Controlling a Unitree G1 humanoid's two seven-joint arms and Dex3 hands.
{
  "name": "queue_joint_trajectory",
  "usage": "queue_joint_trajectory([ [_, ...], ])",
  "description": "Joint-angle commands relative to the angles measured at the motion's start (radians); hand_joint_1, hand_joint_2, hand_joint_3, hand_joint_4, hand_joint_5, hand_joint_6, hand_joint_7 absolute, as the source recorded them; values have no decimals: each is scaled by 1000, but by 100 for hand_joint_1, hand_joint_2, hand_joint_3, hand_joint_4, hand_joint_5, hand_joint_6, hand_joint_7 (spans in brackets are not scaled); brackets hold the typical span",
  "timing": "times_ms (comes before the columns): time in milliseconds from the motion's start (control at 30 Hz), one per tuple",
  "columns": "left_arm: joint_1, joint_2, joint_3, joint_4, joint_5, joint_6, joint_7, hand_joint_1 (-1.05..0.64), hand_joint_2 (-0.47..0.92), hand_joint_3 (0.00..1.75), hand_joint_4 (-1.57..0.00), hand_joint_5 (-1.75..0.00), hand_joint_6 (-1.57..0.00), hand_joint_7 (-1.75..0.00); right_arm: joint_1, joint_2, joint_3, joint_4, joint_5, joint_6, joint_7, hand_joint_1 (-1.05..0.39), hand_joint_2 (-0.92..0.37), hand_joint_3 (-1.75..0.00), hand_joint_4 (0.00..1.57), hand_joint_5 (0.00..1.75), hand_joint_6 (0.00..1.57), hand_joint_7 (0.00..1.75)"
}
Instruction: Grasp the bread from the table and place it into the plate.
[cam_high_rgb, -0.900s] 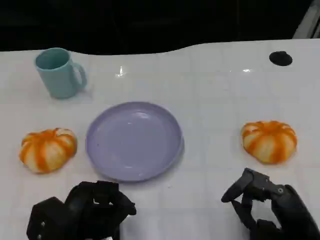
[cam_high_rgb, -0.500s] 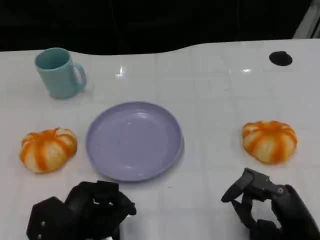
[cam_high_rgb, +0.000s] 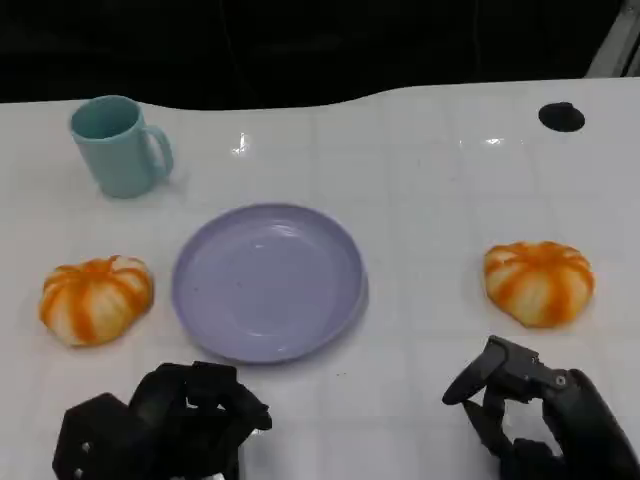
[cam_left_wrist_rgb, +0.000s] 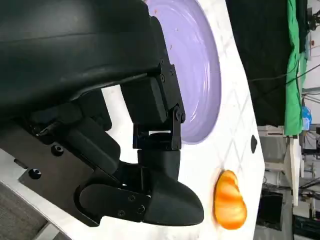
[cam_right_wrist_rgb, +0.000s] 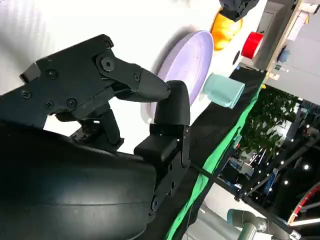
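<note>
Two orange-and-white striped bread buns lie on the white table, one (cam_high_rgb: 96, 298) left of the lavender plate (cam_high_rgb: 268, 280) and one (cam_high_rgb: 538, 281) to its right. My left hand (cam_high_rgb: 165, 420) rests near the table's front edge, below the plate and the left bun, fingers loosely bent and holding nothing. My right hand (cam_high_rgb: 540, 415) sits near the front right, just below the right bun, fingers closed and empty. The left wrist view shows my left hand (cam_left_wrist_rgb: 150, 150), the plate (cam_left_wrist_rgb: 200, 75) and the right bun (cam_left_wrist_rgb: 230, 200). The right wrist view shows my right hand (cam_right_wrist_rgb: 125, 115), the plate (cam_right_wrist_rgb: 187, 60) and the left bun (cam_right_wrist_rgb: 226, 27).
A teal mug (cam_high_rgb: 120, 145) stands at the back left, well apart from the plate. A small black round object (cam_high_rgb: 561, 116) lies at the back right. The table's far edge borders a dark background. The mug (cam_right_wrist_rgb: 223, 90) and a red object (cam_right_wrist_rgb: 252, 45) appear in the right wrist view.
</note>
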Motion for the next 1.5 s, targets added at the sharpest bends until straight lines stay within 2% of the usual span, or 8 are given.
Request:
queue_joint_trajectory([
  [33,-6,16,11,9,-11,-6,-12,-105,60,56,-157,-119,-147,-63,-13,-12,-20,12,-10,-28,-27,-33,-68,-78,78,175,69,133],
  [167,-5,18,13,8,-8,-1,-10,-105,60,57,-157,-118,-148,-64,-26,-18,-26,13,-39,-44,-53,-32,-70,-74,72,171,72,119],
  [400,0,18,14,3,-10,0,-13,-105,60,56,-157,-118,-147,-64,-27,-27,-43,-34,-106,-2,-95,-37,-78,-52,66,98,78,60],
  [533,3,17,12,-3,-6,6,-9,-105,60,56,-157,-118,-147,-64,-21,-47,-52,-111,-128,71,-90,-40,-91,-22,59,69,68,41],
  [733,2,13,9,-4,-9,10,-11,-105,59,57,-157,-118,-147,-64,-30,-125,-62,-207,-184,152,-75,-48,-92,-10,39,41,47,16],
  [1000,-5,13,5,7,-4,-3,-11,-105,59,57,-157,-118,-147,-64,-52,-204,-86,-280,-333,204,-141,-54,-92,-7,25,30,36,5],
  [1233,-8,13,3,5,-3,1,-8,-105,58,58,-157,-118,-148,-63,-49,-250,-85,-373,-467,319,-161,-56,-92,-6,16,25,31,1],
  [1500,-9,12,0,13,5,-12,-1,-105,58,60,-157,-119,-148,-63,-71,-299,-54,-445,-659,491,-163,-40,-83,0,5,23,23,1],
])
